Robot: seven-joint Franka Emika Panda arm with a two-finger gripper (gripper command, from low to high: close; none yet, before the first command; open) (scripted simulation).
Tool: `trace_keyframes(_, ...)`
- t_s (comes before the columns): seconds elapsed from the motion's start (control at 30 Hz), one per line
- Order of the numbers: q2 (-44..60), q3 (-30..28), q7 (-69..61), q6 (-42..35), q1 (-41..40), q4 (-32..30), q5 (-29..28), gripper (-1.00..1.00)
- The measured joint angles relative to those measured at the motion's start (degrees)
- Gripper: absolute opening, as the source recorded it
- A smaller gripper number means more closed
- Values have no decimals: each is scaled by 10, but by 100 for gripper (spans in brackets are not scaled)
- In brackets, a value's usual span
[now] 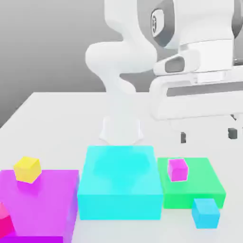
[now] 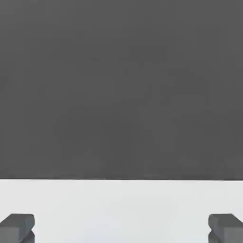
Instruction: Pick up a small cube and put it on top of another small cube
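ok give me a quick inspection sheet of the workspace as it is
surface: pale table, flat
job's things: sky-blue cube on the table before the green block; small pink cube on that block
clutter: yellow cube on large magenta block; large cyan block; red block at the edge
grippers: pincer open, empty, above the table
cables: nothing seen
surroundings: plain grey backdrop

Glossy white rounded arm [image 1: 118, 71]; grey joint insets; dark grey fingers [image 1: 232, 133].
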Motion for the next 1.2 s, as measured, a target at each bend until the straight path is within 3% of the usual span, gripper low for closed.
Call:
trace_keyframes(0.23, 149, -2, 116, 56, 56, -23, -73, 0)
trace_keyframes(0.4, 253, -42, 161, 129, 95, -10, -120, 0)
trace_keyframes(0.43, 269, -49, 165, 142, 101, -7, -126, -100)
trace_keyframes(0.67, 271, -50, 167, 144, 102, -6, -128, -100)
trace_keyframes(0.83, 181, -19, 131, 74, 81, -26, -83, -100)
trace_keyframes(1.0, 76, 10, -10, 27, 62, -80, -15, -100)
trace_keyframes(1.2, -51, 0, -177, -28, 79, -150, 42, -100)
